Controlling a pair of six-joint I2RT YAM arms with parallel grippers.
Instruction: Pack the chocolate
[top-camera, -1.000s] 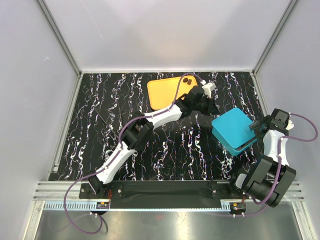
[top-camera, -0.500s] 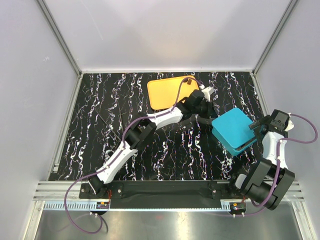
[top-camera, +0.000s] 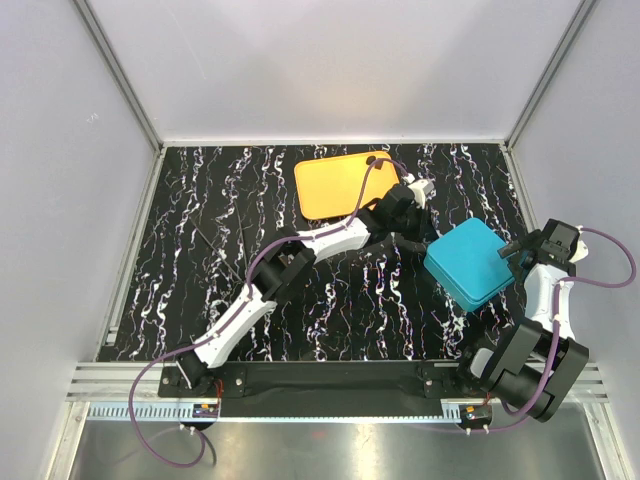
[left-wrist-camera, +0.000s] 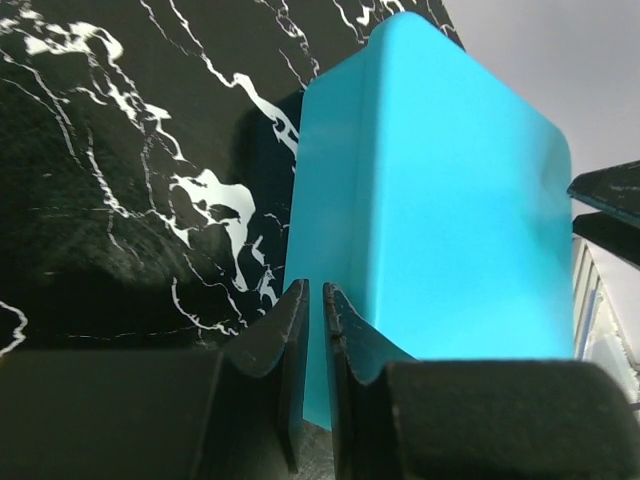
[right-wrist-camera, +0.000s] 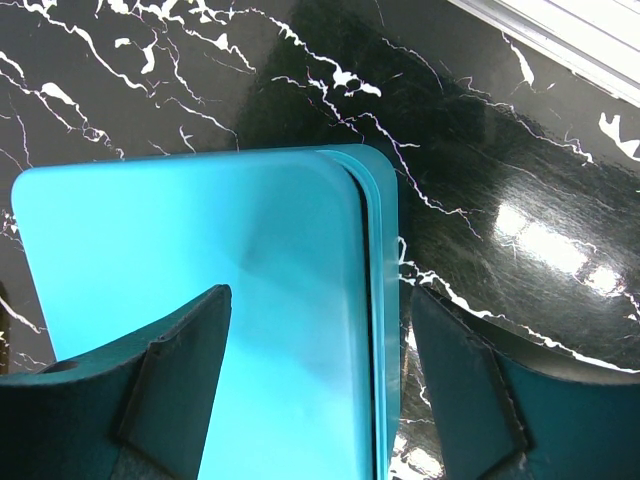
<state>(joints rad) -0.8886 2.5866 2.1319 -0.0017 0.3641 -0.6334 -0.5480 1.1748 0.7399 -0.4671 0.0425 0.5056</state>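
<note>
The left gripper, pressed nearly together on nothing visible, hung at the ten o'clock corner of the teal box. The right gripper, spread, straddled its three o'clock edge. Two dark pieces, likely chocolates, showed on the yellow tray; the box had its lid on.

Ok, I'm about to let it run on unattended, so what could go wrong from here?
The teal box looks closed, so nothing can go in yet. The left pincer, nearly shut, sits low at the box's edge and might shove it. The right pincer, open over the opposite end, could clash with it if both move.
</note>
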